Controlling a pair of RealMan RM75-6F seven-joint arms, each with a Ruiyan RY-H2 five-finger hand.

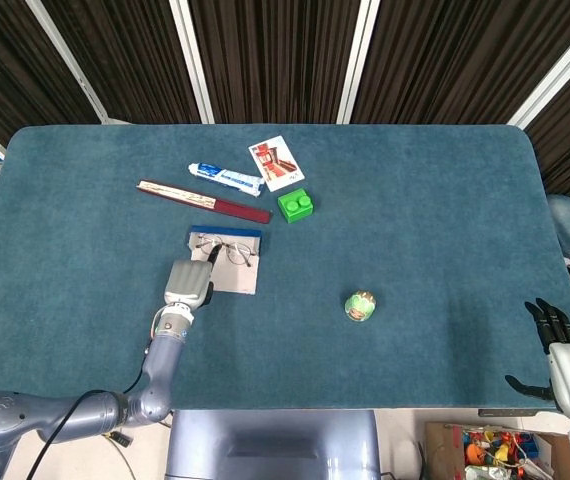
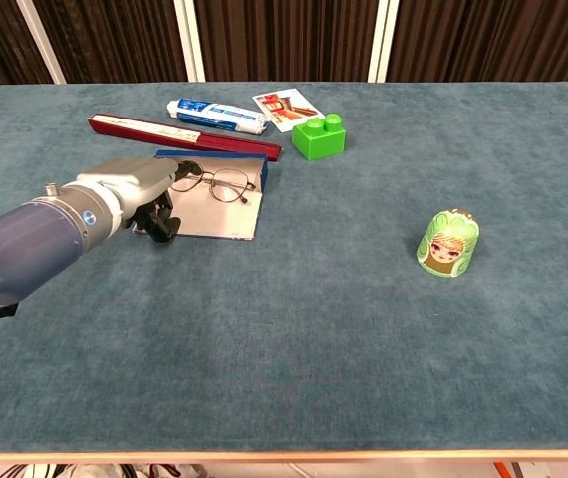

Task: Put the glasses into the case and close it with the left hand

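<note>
The left hand hangs over the near left corner of the open case, palm down, its dark fingers curled under toward the case's edge; whether they touch the case or grip anything cannot be told. Just beyond and to the right of the hand, the glasses lie on the case's flat grey panel, close to the fingertips, with one fingertip overlapping the left lens in the chest view. They are thin wire frames with round clear lenses, folded arms trailing toward the right. The case lies opened flat, pale grey inside with a blue strip along its far edge. Farther from the hand, past the case, lie a dark red stick-like thing, a toothpaste tube, a picture card and a green brick. Well off to the right stands a small green doll. The right hand rests off the table's right edge, fingers apart, holding nothing.
</note>
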